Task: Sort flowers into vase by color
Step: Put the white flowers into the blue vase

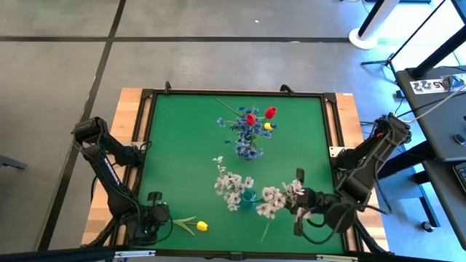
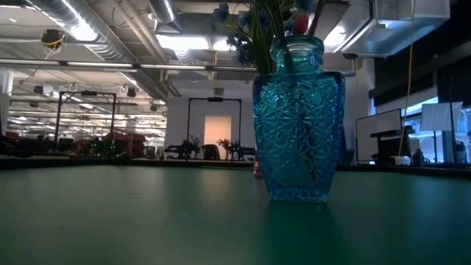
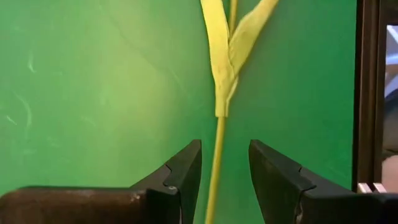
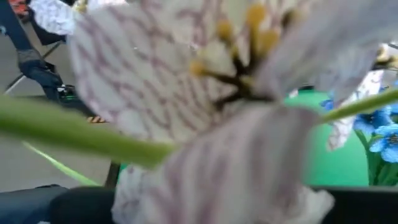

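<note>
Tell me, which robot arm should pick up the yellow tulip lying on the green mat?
The left one, probably. The left gripper sits right at the yellow tulip, its open fingers straddling the stem. The right gripper is across the mat, shut on the white flower spray.

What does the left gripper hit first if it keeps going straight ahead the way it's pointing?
Probably the yellow tulip. The left gripper is open around its stem, which runs straight ahead to the leaves. The bloom lies beyond, seen only from above.
</note>
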Action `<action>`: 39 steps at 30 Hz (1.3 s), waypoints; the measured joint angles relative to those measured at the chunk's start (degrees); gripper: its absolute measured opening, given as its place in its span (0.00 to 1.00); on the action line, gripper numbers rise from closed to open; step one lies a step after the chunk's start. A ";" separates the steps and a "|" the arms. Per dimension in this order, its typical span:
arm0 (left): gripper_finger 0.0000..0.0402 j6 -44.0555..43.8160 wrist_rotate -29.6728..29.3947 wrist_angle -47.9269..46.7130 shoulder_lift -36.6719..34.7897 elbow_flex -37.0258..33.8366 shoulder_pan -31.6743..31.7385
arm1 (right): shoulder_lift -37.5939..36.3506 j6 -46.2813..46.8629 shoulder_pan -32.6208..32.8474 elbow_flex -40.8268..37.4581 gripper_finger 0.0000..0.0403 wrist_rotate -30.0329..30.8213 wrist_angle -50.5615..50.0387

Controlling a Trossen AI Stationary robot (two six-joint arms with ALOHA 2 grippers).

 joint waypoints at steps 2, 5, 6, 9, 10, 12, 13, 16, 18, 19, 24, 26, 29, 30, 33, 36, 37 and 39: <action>0.32 1.00 -1.20 0.51 0.00 -0.41 0.00 | 0.27 0.39 -0.07 -0.01 0.03 0.10 -0.43; 0.32 2.61 -1.81 1.49 0.00 -1.37 0.00 | 1.75 1.73 -0.81 -0.03 0.03 -0.24 -0.89; 0.32 2.76 -1.87 2.35 0.00 -1.84 0.02 | 2.24 1.83 -0.81 -0.07 0.03 -0.56 -1.09; 0.32 2.77 -1.99 5.79 0.00 -3.29 0.02 | 3.48 1.94 -1.18 -0.05 0.06 -0.45 -0.77; 0.32 2.79 -1.99 7.26 0.00 -3.77 0.02 | 3.92 1.98 -1.18 -0.05 0.06 -0.71 -0.80; 0.32 2.81 -2.01 10.16 0.00 -4.68 0.04 | 4.72 1.99 -1.18 -0.08 0.07 -1.87 -1.00; 0.32 2.82 -2.01 11.37 0.00 -5.09 0.02 | 5.09 1.99 -1.18 -0.08 0.07 -1.93 -0.97; 0.32 2.84 -1.98 12.60 0.00 -5.58 0.02 | 5.14 1.99 -1.47 -0.08 0.06 -2.12 -0.65; 0.32 2.84 -1.51 12.62 0.00 -5.48 0.04 | 4.78 1.50 -1.47 0.19 0.05 -2.59 -0.24; 0.32 2.83 -1.20 12.49 0.00 -5.30 0.03 | 4.42 0.87 -1.47 0.89 0.04 -2.63 -0.86; 0.32 2.29 -0.69 12.61 0.00 -3.40 0.63 | 1.64 -2.06 -1.44 5.73 0.03 -0.64 -5.24; 0.32 2.29 -0.72 12.69 -0.02 -3.13 1.20 | 1.46 -2.10 -1.98 6.03 0.04 -0.61 -7.06; 0.32 2.31 -0.73 12.18 -0.02 -3.27 1.67 | 1.46 -0.85 -3.46 5.77 0.05 -2.31 -7.92; 0.32 2.29 -0.74 12.16 -0.02 -3.45 1.66 | 1.46 0.09 -3.76 5.31 0.05 -2.94 -7.55; 0.32 2.55 -0.74 12.03 -0.02 -4.04 1.66 | 2.57 2.68 -5.09 3.78 0.06 -4.57 -7.03; 0.32 1.13 -0.72 12.00 -0.02 -5.04 1.84 | 3.83 4.78 -5.61 2.67 0.06 -6.08 -7.24; 0.32 0.09 -0.71 12.00 -0.02 -5.40 2.03 | 4.26 4.88 -5.79 2.59 0.06 -6.08 -7.10; 0.32 -0.55 -0.56 11.97 -0.02 -5.67 2.43 | 4.95 4.94 -5.97 2.51 0.08 -6.43 -7.12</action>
